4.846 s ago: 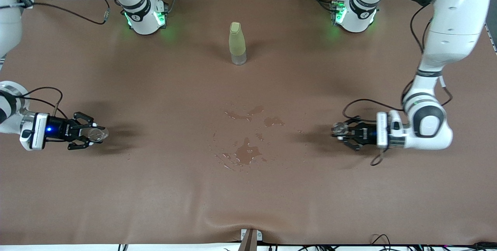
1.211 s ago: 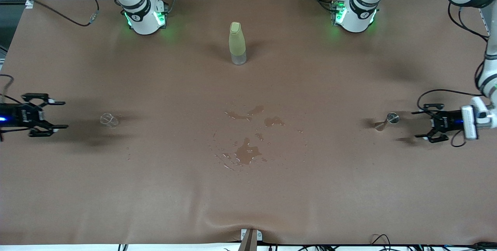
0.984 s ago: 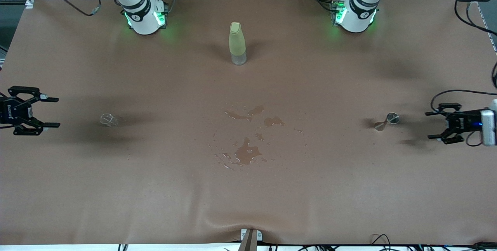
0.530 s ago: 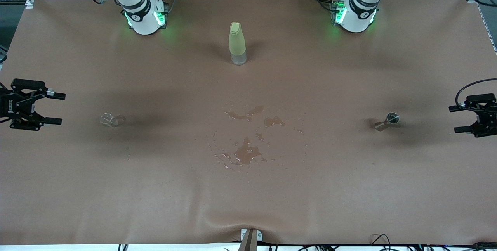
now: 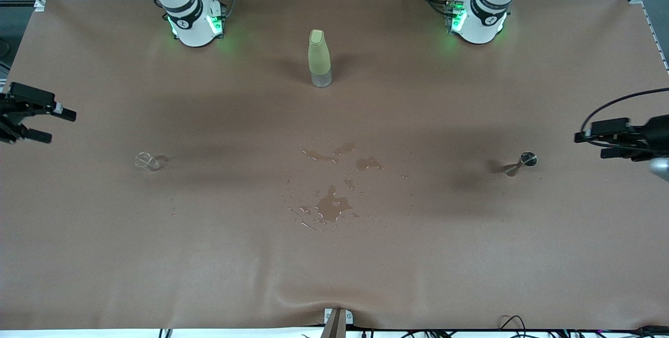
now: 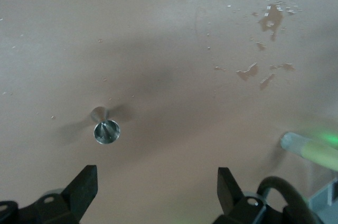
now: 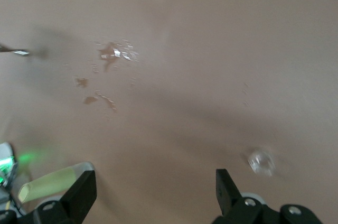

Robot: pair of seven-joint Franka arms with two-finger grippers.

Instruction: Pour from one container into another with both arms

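A tiny clear glass cup (image 5: 146, 161) (image 7: 261, 161) stands on the brown table toward the right arm's end. The small silvery jigger (image 5: 525, 160) (image 6: 107, 131) stands toward the left arm's end, its round rim shining. My right gripper (image 5: 56, 127) (image 7: 156, 189) hangs open and empty in the air over the right arm's end of the table, apart from the cup. Over the table's other end, apart from the jigger, my left gripper (image 5: 594, 144) (image 6: 157, 187) is open and empty too.
A tall pale yellow-green bottle (image 5: 319, 58) (image 6: 311, 150) (image 7: 53, 182) stands between the two arm bases. Spilled liquid forms wet patches (image 5: 332, 205) in the middle of the brown table cover (image 5: 334, 265).
Both grippers have drawn back from the cup and the jigger toward the table's ends and risen. The cup and the jigger stay where they were set down.
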